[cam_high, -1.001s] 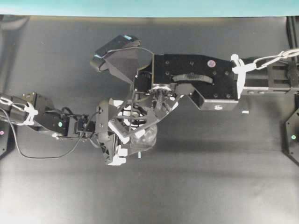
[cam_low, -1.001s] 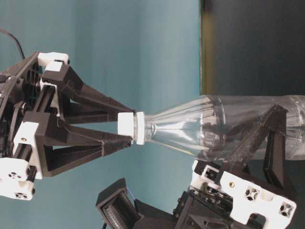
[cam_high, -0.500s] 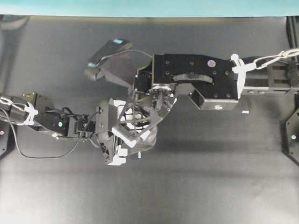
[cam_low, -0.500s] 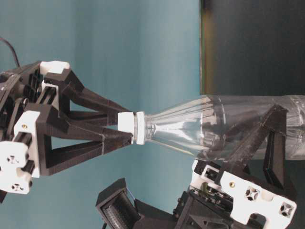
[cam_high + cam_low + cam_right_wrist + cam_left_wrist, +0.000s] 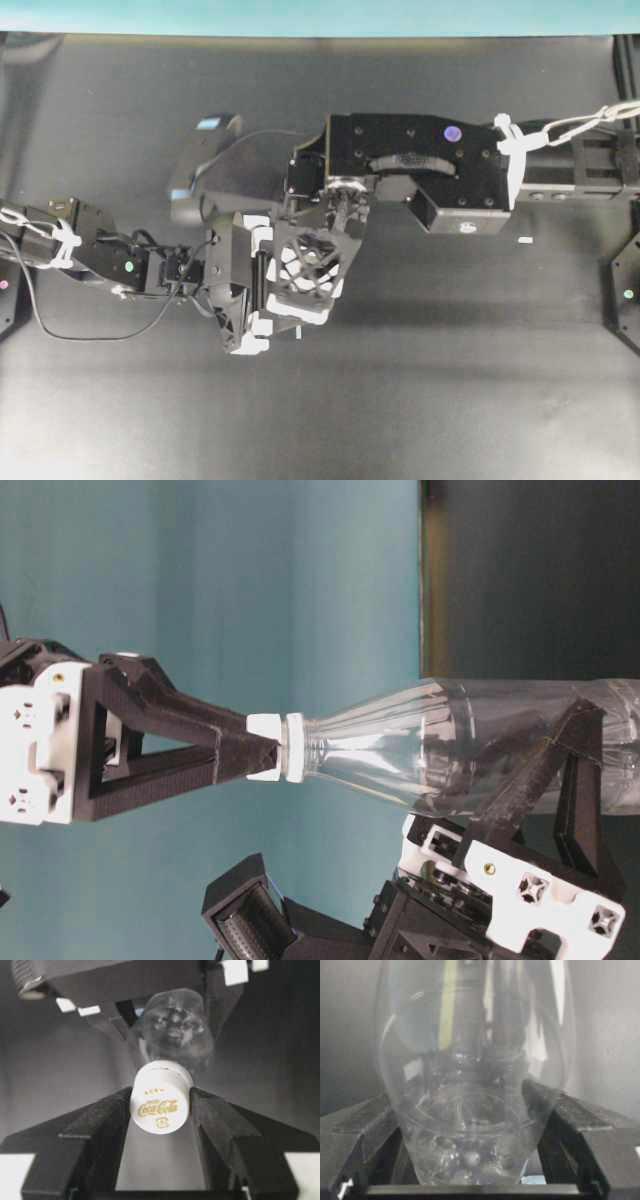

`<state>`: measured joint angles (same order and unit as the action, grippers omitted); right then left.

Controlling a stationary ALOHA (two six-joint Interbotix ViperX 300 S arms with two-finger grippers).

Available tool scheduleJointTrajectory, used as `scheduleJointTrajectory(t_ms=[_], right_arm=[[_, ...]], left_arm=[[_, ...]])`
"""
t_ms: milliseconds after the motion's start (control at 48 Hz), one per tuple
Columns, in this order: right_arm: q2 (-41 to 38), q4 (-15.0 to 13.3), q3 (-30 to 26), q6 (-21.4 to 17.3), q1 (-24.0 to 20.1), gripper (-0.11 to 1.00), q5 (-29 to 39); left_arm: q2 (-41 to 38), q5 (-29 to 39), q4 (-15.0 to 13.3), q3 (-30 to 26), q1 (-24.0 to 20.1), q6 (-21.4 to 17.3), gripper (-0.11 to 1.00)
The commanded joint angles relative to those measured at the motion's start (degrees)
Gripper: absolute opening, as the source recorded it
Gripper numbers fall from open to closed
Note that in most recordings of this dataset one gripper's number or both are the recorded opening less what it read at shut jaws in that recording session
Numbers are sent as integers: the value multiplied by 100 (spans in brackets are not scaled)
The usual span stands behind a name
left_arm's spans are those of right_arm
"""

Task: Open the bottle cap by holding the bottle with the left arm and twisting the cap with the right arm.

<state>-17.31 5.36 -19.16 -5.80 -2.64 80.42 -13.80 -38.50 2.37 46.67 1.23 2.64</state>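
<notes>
Table-level view: right tool (image 5: 262,759), clamped on cap (image 5: 264,747), is seen rolled about a tenth of a turn since a second ago, bottle (image 5: 470,745) gripped by left tool (image 5: 545,780); unscrewing judged underway.

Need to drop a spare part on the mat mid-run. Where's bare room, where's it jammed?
Free: the black mat along its near edge, below both arms, and the far strip under the teal wall. Crowded: centre-left, where the left gripper clamps the clear plastic bottle and the right gripper pinches its white screw cap. A tiny white speck lies right.
</notes>
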Motion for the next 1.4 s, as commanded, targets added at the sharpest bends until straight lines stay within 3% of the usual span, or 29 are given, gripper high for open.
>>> scheduleJointTrajectory(t_ms=[0,354,750,1021,1376], right_arm=[[9,26,-18,431,-53,38,-18],[9,26,-9,2391,-105,38,-44],[44,0,211,4017,-185,38,-352],[62,0,255,4166,-229,38,-352],[62,0,255,3964,-229,38,-360]], left_arm=[[9,26,18,-35,44,9,79],[9,26,18,-35,53,9,79],[0,26,18,-62,97,9,79],[0,26,18,-79,141,9,79],[0,26,18,-88,141,9,79]])
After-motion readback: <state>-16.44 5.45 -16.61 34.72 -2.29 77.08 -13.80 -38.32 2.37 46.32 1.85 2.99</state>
